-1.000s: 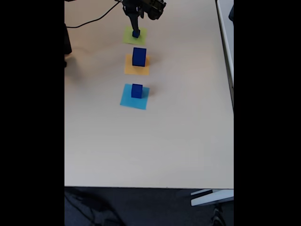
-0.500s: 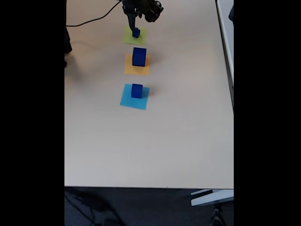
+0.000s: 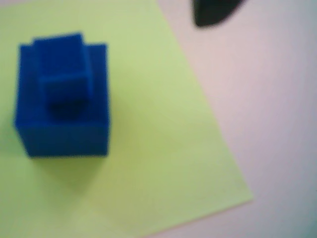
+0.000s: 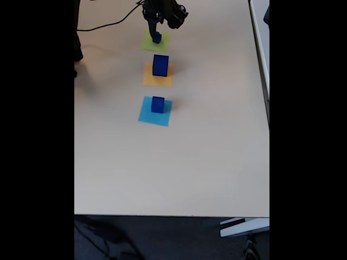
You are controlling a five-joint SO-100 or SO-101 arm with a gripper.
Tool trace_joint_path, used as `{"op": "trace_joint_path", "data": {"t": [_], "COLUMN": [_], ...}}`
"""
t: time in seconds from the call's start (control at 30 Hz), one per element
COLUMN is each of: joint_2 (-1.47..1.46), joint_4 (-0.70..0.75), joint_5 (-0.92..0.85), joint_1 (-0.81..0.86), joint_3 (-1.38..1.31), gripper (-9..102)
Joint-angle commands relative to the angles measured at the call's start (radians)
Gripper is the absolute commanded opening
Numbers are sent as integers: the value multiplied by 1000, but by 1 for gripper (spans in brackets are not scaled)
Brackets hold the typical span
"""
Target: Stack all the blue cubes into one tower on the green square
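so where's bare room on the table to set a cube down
The table is bare below the light-blue square and along both sides of the column. It is crowded at the top, where the gripper hangs over the green square.

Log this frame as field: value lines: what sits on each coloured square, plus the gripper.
green square: small two-cube stack, smaller blue cube on top
orange square: largest blue cube, alone
light-blue square: mid-size blue cube, alone
gripper: above the green square, apart from the stack; part open
table: pale, cable at the far edge
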Motion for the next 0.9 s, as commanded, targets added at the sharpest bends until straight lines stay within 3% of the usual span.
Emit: {"op": "trace_joint_path", "data": {"t": [0.0,0.87], "joint_2": [6,14], "joint_4": [-23,-121], "joint_5": [-6,-55], "joint_1": [-9,2], "joint_3": [-57,57], "gripper": [30,28]}}
